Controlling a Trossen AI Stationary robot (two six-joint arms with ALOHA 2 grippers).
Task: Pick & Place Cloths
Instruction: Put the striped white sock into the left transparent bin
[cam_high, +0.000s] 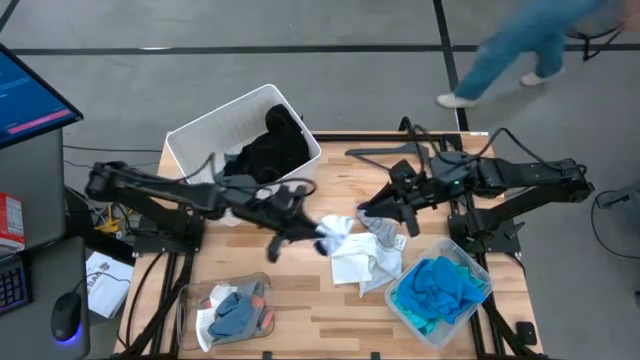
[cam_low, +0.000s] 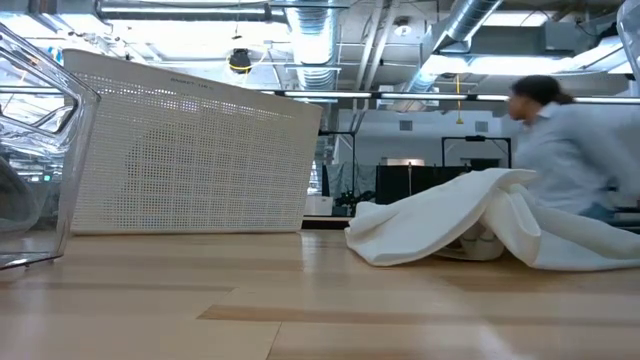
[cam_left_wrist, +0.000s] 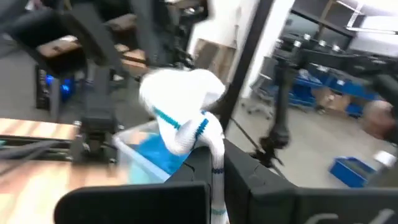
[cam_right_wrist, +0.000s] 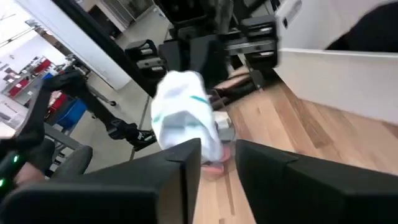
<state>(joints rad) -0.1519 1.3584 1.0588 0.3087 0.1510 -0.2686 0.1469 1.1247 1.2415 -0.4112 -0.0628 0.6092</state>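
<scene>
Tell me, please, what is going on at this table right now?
The two-armed robot is sorting cloths. The left gripper, near the middle of the table, is shut on a white sock with teal stripes. The right gripper is over the white cloth pile; it holds nothing. Black cloths lie in the white bin, turquoise ones in a clear tub, and grey and orange ones in another. A person walks past behind.

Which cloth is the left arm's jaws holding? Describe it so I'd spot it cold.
Start at the white bin at the table's back left. Just in front of it, toward the centre, the left gripper is shut on a small white cloth. Unlike the plain white cloths beside it, it has turquoise stripes.
</scene>
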